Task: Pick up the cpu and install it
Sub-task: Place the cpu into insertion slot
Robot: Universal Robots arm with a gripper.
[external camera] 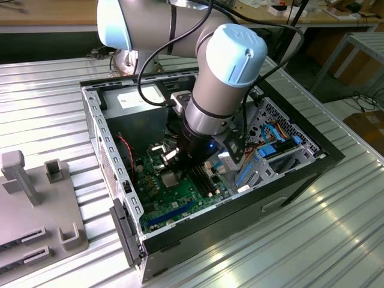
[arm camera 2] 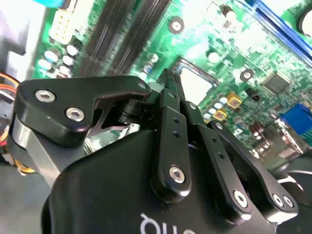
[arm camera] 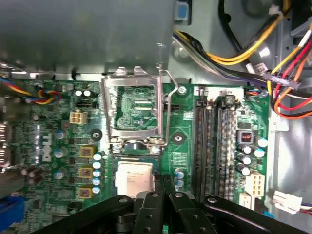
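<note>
Reaching arm, exterior view: a grey robot arm with pale blue joint caps (external camera: 228, 66) bends down into an open black computer case (external camera: 300, 174) lying on a ribbed metal counter (external camera: 48, 108). Its black gripper (external camera: 191, 170) hangs low over the green circuit board (external camera: 174, 204), probably so it can work straight down at the socket.
Beside the case: a grey plastic fixture with upright posts (external camera: 30, 204) sits well apart, on the exterior view's left.
Cpu, first wrist view: the small flat square cpu with a pale silvery-beige face (arm camera: 135, 178) lies flat in the socket area, just beside the gripper (arm camera: 166, 184).
Hinged cover: the silver metal load frame (arm camera: 131, 77) stands tipped up, leaving the chip uncovered.
In the way: long dark memory slots (arm camera: 214, 146) run close by, and yellow and red cables (arm camera: 229, 59) bunch near the case wall.
Jaws, second wrist view: narrow, with the tips drawn together and nothing visible between them. The gripper (arm camera 2: 168, 75) sits at the edge of the cpu (arm camera 2: 197, 87).
</note>
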